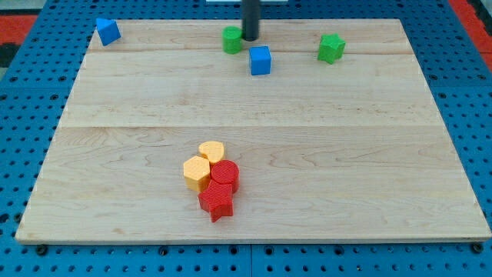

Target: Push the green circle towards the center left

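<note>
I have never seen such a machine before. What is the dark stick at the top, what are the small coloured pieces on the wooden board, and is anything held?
There is one picture, from one camera looking down at a wooden board. The dark stick is the robot arm's rod; my tip only pushes, so nothing is held. It sits just at the view's right of the green circle, touching or nearly so. Nearby lie a blue cube and a green star-like block; another blue block is at the top left. Near the bottom centre, two yellow blocks and two red blocks cluster together.
</note>
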`<act>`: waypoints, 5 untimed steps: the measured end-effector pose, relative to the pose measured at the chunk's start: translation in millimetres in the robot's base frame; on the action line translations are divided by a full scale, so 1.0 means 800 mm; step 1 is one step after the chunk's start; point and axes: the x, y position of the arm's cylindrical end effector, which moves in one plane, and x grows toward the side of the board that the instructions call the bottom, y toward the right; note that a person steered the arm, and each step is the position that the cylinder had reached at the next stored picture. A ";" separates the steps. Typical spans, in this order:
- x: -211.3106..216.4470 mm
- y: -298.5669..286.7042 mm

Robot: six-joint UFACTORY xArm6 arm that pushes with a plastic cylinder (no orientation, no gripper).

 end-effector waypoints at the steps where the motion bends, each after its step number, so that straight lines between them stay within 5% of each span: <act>1: -0.018 -0.122; 2: -0.018 -0.138; 3: -0.042 -0.068; 5: 0.029 -0.110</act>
